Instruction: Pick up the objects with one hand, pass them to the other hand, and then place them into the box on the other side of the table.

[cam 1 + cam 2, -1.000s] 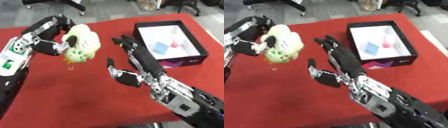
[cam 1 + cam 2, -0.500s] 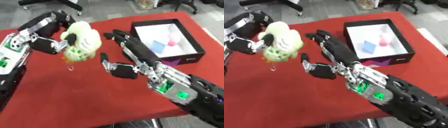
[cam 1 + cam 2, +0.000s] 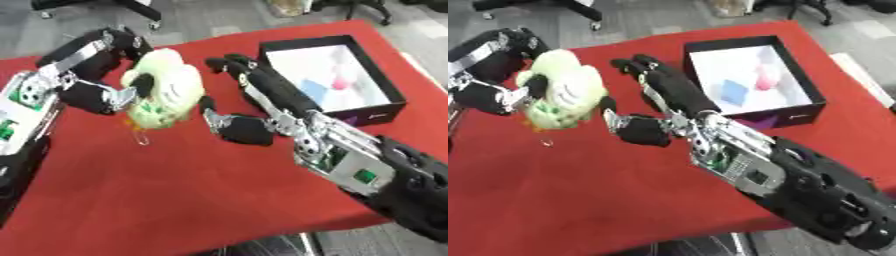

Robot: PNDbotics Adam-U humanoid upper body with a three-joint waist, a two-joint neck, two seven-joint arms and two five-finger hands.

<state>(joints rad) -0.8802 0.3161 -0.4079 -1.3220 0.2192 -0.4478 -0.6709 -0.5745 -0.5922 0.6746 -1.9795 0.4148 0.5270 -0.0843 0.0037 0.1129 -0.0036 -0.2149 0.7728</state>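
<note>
Above the red desk (image 3: pixel 131 200), left hand (image 3: pixel 96 92) curls round the pale green plush toy (image 3: pixel 166 95); right hand (image 3: pixel 249 107), spread, just beside it, boxward. Black box (image 3: pixel 398 105) lies farther right.

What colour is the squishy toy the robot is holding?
Pale green and cream toy, clearest in the left eye view.
</note>
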